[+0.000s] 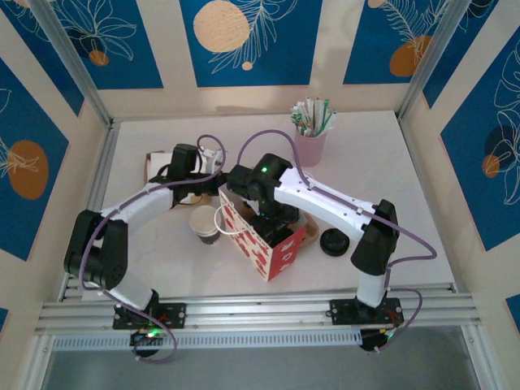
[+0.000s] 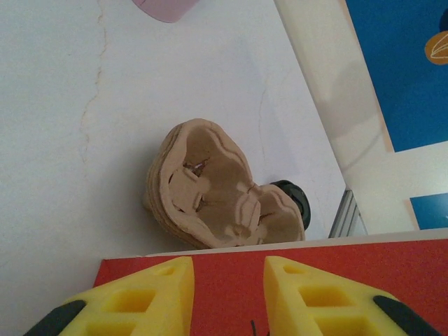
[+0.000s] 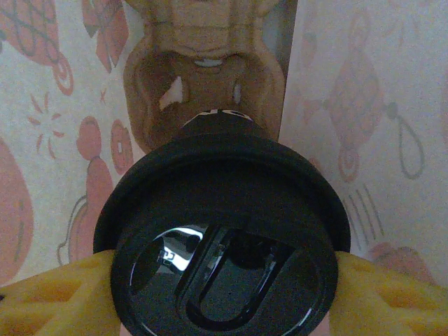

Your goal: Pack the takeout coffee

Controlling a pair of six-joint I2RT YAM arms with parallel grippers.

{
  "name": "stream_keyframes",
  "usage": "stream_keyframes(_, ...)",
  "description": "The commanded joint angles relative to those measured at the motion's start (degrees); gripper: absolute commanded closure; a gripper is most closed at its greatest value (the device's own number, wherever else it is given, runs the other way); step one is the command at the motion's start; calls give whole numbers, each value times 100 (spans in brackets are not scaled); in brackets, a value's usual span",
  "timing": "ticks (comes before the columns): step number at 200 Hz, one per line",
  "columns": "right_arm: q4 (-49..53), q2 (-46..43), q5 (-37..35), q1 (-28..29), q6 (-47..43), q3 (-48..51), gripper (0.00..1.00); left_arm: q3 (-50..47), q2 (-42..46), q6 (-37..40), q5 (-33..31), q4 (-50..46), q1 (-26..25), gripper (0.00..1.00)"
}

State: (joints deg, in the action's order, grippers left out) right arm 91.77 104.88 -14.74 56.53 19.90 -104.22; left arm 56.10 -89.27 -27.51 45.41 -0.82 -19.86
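The paper cup [image 1: 205,224] stands upright and uncovered on the white table [image 1: 382,162], just left of the bag [image 1: 262,244] and untouched by either arm, likely parked there until it is packed. Its thin off-white wall ends in a rolled rim, and its inside looks light cream. The bag is stiff paper, white with red print and one red side; the left gripper [image 2: 227,267] hangs over that side, yellow fingers apart and empty, perhaps to steady it. The right gripper [image 3: 224,269] is clamped on a glossy round black lid [image 3: 224,203] with a sip recess, above a moulded brown pulp tray [image 3: 203,70], seemingly to seat it there.
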Motion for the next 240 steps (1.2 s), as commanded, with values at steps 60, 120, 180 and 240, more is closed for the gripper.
stream_keyframes(60,-281,-232,173,-99,-141,236,35,-347,1285,-91,-1218,-380,374,1)
stream_keyframes(120,-361,-352,115,-107,-160,235,35,-753,2995,75,-2634,-1322,412,0)
stream_keyframes(180,-456,-403,159,-103,-225,218,35,-1115,4532,-114,-2889,-2264,413,0)
stream_keyframes(240,-558,-534,80,-101,-225,261,35,-1450,4829,-371,-2639,-2155,412,0)
